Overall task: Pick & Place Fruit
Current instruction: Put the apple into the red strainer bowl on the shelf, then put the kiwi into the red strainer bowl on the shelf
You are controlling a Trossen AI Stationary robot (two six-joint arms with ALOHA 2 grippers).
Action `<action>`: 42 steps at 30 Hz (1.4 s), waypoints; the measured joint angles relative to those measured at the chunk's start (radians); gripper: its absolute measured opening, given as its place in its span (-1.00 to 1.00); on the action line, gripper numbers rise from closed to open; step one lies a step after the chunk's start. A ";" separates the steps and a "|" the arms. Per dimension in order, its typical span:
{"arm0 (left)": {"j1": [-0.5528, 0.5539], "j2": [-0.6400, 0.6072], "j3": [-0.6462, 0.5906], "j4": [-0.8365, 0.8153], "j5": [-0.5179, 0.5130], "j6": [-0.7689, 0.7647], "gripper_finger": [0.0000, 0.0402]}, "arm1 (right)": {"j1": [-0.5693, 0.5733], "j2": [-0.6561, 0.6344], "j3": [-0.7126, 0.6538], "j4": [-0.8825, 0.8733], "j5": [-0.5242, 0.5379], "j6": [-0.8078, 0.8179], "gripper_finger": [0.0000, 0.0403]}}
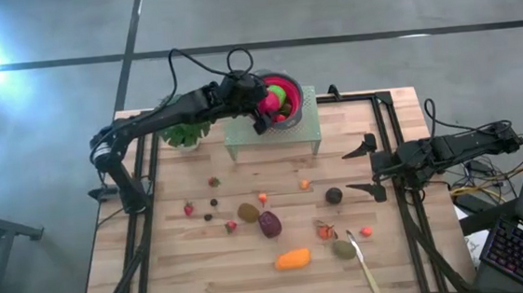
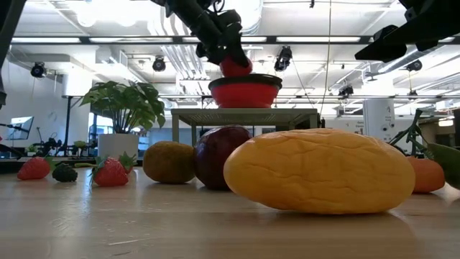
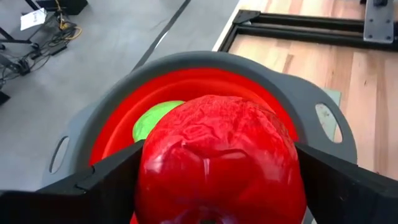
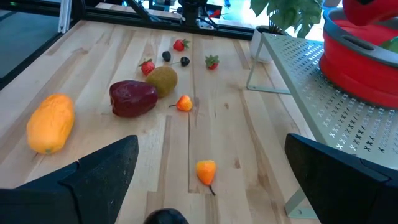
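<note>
My left gripper is at the table's far edge, shut on a large red fruit above a red bowl with a grey rim. The bowl stands on a pale perforated stand and has a green apple lying in it. Loose fruit lies on the table: an orange oval, a maroon piece, a brown one and a dark one. My right gripper waits open at the table's right side, holding nothing. My left gripper pinches the red fruit by its two opposite sides between its two fingers. The fingers come from the table's left, slanting down. The fruit sits at the bowl's mouth; whether it touches anything inside cannot be told.
A leafy potted plant stands left of the stand. A slim pale utensil and a greenish oval lie near the front right. Small berries are scattered across the middle. Black frame rails run along both sides of the table.
</note>
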State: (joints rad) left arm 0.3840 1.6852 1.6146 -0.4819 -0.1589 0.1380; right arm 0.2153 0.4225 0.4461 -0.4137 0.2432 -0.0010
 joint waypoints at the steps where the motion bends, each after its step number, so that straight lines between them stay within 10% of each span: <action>1: 0.000 0.000 0.000 -0.001 0.000 0.006 0.87 | 0.000 0.000 0.000 0.000 0.000 0.000 0.99; 42: 0.004 0.001 -0.002 0.037 -0.070 0.050 0.99 | 0.000 0.000 0.000 0.000 0.000 0.000 0.99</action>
State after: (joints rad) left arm 0.3882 1.6863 1.6131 -0.4445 -0.2287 0.1879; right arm 0.2157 0.4221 0.4461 -0.4137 0.2432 -0.0010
